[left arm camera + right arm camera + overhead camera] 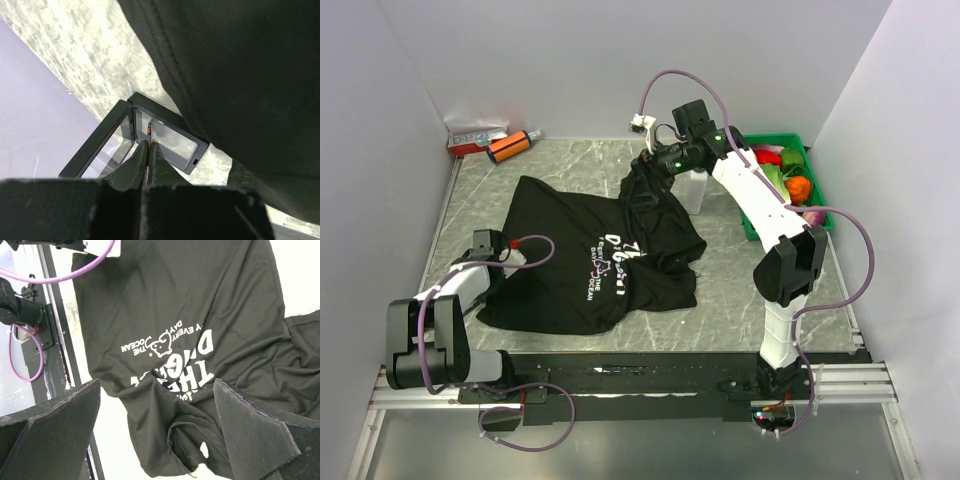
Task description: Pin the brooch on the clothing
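The clothing, a black T-shirt [590, 260] with white lettering [170, 347], lies spread on the marble table, bunched at its far right. My left gripper [490, 250] is at the shirt's left edge, shut [149, 142] on a thin flat piece seen edge-on with an orange tint, the brooch [149, 131]. Below it an open black case [170, 121] with clear windows lies beside the shirt's hem [240, 75]. My right gripper [655, 160] hangs above the shirt's far right part, its fingers wide open [157, 430] with nothing between them; the shirt [165, 305] lies well below.
A green bin [775, 138] of colourful toys stands at the far right. An orange bottle [513, 145] and a red-and-white box [475, 138] lie at the back left. A clear container [692, 190] stands by the shirt's far right. Walls close in left, back and right.
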Motion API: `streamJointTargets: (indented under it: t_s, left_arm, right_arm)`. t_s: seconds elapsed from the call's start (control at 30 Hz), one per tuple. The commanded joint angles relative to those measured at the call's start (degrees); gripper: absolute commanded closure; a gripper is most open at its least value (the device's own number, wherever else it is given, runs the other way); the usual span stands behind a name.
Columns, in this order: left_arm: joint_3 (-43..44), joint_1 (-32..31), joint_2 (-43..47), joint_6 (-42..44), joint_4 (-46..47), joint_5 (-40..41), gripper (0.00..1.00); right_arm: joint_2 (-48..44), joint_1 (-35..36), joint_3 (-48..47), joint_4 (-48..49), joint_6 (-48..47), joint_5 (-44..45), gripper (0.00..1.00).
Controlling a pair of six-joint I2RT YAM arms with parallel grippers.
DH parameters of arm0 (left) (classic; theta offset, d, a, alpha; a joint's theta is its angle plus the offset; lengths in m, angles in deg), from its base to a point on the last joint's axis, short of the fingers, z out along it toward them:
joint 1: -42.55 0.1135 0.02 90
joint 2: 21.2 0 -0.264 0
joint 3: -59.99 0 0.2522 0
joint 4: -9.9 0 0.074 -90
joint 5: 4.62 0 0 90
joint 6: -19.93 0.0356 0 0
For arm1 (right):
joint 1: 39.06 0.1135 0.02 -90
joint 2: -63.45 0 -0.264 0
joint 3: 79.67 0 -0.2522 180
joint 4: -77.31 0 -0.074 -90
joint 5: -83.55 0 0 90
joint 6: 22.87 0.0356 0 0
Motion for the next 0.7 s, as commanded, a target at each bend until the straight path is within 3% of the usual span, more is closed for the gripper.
streamJointTargets:
  t_s: [0.0,0.1,0.3,0.53,0.67]
  left_arm:
    - [3.19,0.3,-0.44,-2.6,-2.14,-1.06,0.92]
    - [5.04,0.3,-1.23,-4.45,-5.92,-1.32,0.78]
    - [5.05,0.3,0.44,-5.77,-8.57,-2.56,0.66]
    - [5.13,0.3,2.63,-6.92,-12.26,-3.87,0.64]
    - [9.87,0.13,5.7,-8.84,-19.54,-15.51,0.63]
  right_arm:
    - [-0.67,0.08,-0.64,0.47,0.03,-0.06,0.0]
    - [-0.41,0.08,-0.46,0.82,0.47,0.03,0.0]
    - [0.03,0.08,-1.34,0.73,0.13,-0.32,0.0]
    - [-1.28,-0.18,-0.82,0.29,-0.85,-1.2,0.0]
    - [-2.25,-0.71,-0.9,-0.14,-0.75,-1.73,0.0]
